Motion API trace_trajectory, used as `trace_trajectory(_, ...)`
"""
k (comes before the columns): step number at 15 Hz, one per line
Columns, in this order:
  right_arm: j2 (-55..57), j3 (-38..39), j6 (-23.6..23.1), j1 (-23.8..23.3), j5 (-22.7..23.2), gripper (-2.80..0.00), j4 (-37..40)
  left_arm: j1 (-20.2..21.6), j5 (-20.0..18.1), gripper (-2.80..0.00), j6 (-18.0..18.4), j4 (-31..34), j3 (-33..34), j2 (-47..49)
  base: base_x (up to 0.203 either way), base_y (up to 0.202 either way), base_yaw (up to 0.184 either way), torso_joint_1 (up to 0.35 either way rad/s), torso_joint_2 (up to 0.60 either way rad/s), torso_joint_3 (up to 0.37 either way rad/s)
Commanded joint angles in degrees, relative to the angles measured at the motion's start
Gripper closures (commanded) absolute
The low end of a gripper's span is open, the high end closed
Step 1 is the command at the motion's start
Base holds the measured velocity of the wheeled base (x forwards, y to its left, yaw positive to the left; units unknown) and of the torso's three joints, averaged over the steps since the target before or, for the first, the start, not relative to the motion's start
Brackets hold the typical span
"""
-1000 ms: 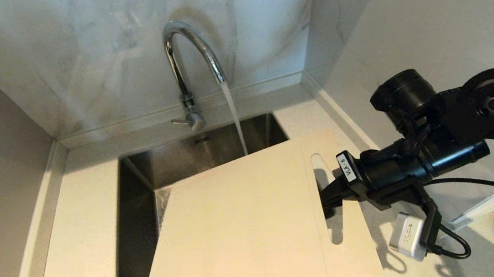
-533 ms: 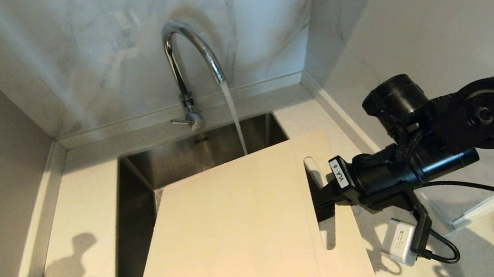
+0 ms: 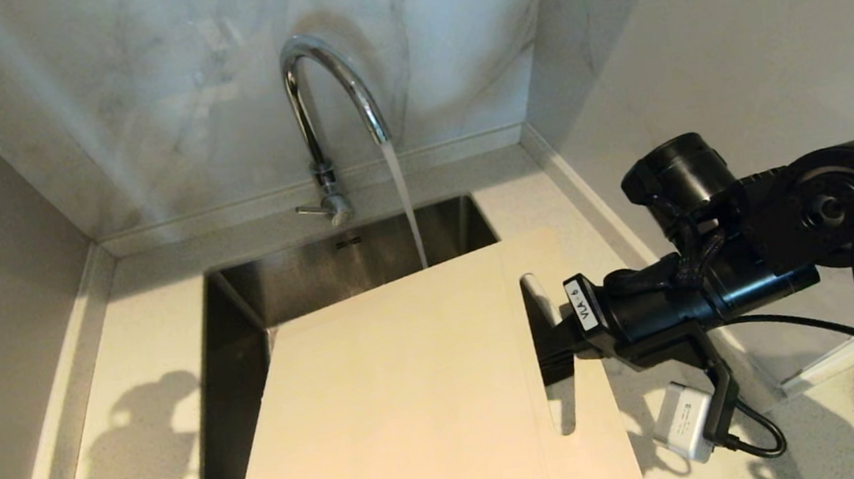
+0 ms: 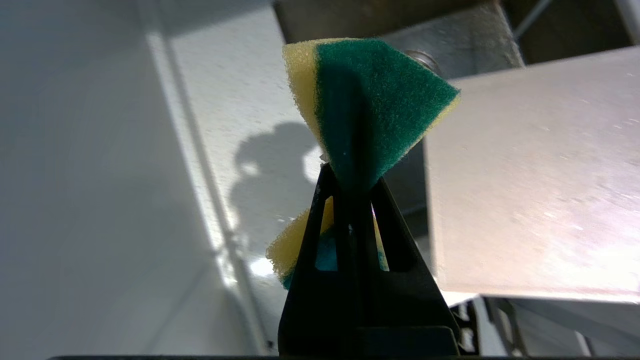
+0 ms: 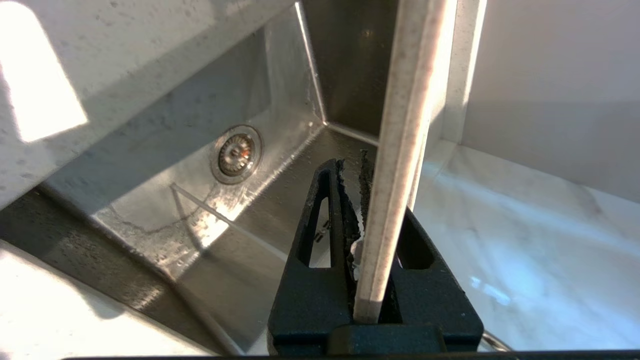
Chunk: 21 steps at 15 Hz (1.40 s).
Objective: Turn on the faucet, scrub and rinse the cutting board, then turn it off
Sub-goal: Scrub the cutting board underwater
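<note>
Right gripper (image 3: pixel 544 338) is clamped on the cutting board (image 3: pixel 404 400) at its handle slot, over the sink (image 3: pixel 303 272); you should keep this edge hold, since the board looks thin, stiff, light and wet-slippery.

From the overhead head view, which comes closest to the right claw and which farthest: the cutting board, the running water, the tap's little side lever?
1. The cutting board: the right claw is clamped on it at the handle slot.
2. The water stream: behind the board, falling into the sink.
3. The faucet lever: farthest, back left at the tap's base.
</note>
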Motion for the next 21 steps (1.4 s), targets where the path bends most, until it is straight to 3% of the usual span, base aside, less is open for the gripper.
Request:
trace_trajectory(1, 0.48, 0.30, -0.89, 1.45, 0.22, 0.00, -1.30, -7.14, 3.25, 0.00, -3.54, 2.26, -2.91, 3.76, 0.000, 0.000, 0.000, 0.000, 0.00, 0.000)
trace_trajectory(5, 0.56, 0.24, -0.89, 3.27, -0.07, 0.00, -2.08, -19.80, 10.44, 0.00, -9.58, 3.43, -3.69, 7.88, 0.000, 0.000, 0.000, 0.000, 0.00, 0.000)
trace_trajectory(8, 0.73, -0.20, -0.89, 4.63, -0.92, 0.00, -2.08, -25.51, 12.25, 0.00, -16.76, 3.63, -5.15, 12.86, 0.000, 0.000, 0.000, 0.000, 0.00, 0.000)
trace_trajectory(12, 1.61, 0.07, -0.89, 5.43, -1.18, 0.00, -3.91, -29.85, 12.34, 0.00, -22.56, 5.62, -9.06, 19.37, 0.000, 0.000, 0.000, 0.000, 0.00, 0.000)
trace_trajectory(21, 1.98, -0.37, -0.89, 5.52, -1.18, 0.00, -4.19, -38.00, 12.38, 0.00, -30.02, 5.39, -20.04, 32.56, 0.000, 0.000, 0.000, 0.000, 0.00, 0.000)
